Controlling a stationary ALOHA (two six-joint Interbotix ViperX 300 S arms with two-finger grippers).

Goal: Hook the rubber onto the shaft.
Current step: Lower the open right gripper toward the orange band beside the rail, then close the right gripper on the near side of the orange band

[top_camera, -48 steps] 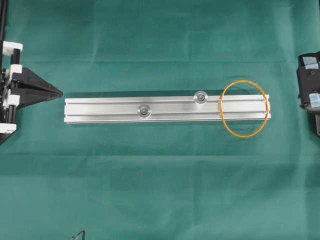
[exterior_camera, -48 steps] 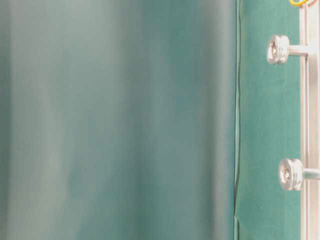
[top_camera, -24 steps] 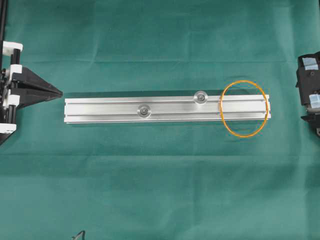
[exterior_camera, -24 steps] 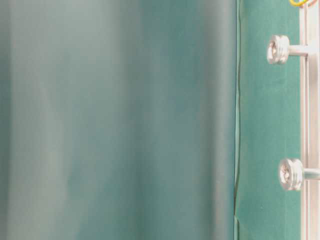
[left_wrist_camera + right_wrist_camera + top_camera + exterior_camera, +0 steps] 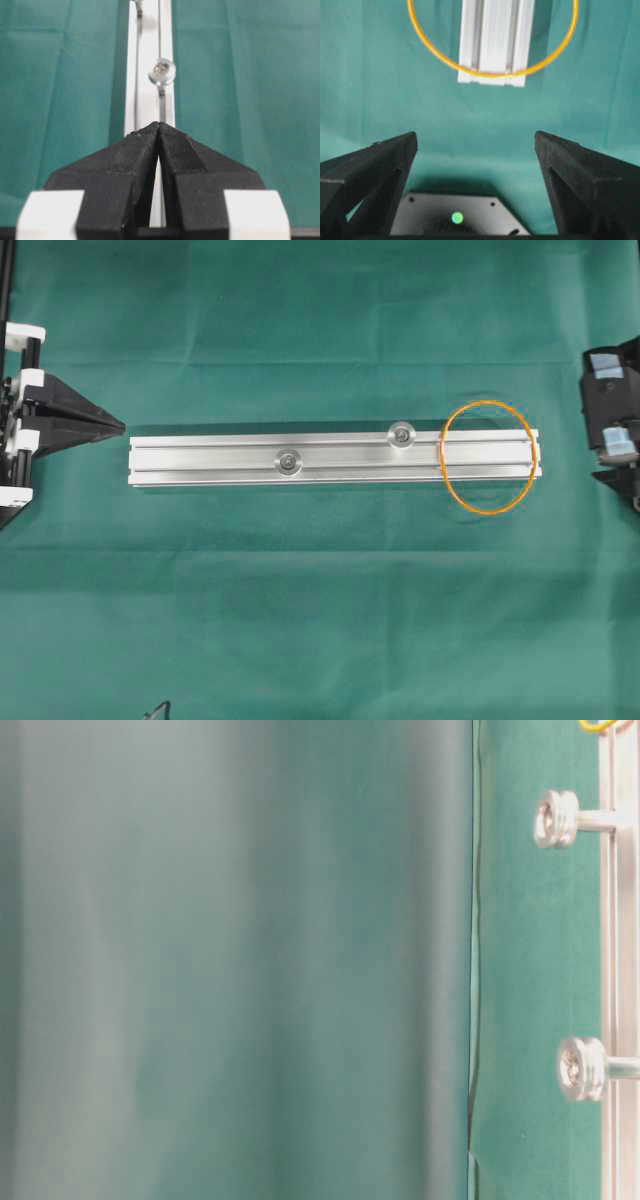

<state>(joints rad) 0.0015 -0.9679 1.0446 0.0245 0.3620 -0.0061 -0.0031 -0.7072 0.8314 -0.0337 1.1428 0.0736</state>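
Observation:
The rubber (image 5: 442,462), a thin orange oval loop, lies flat across the right end of the silver rail (image 5: 330,458). Two silver shafts stand on the rail, one (image 5: 401,434) just left of the loop and one (image 5: 289,461) near the middle. My right gripper (image 5: 600,425) is open at the right edge, a short way off the rail's end. In the right wrist view it (image 5: 475,137) is empty, with the rubber (image 5: 490,75) ahead of it. My left gripper (image 5: 118,424) is shut and empty, its tip just off the rail's left end, pointing along the rail (image 5: 159,125).
Green cloth (image 5: 320,620) covers the table. A black cable end (image 5: 158,710) pokes in at the bottom edge. In the right wrist view, a black plate with a green light (image 5: 456,217) sits under the fingers. The table-level view shows both shafts (image 5: 557,818) (image 5: 582,1068) side-on.
The right gripper's jaws have spread wider and it has edged slightly left toward the rail. The left arm, rail and rubber have not moved.

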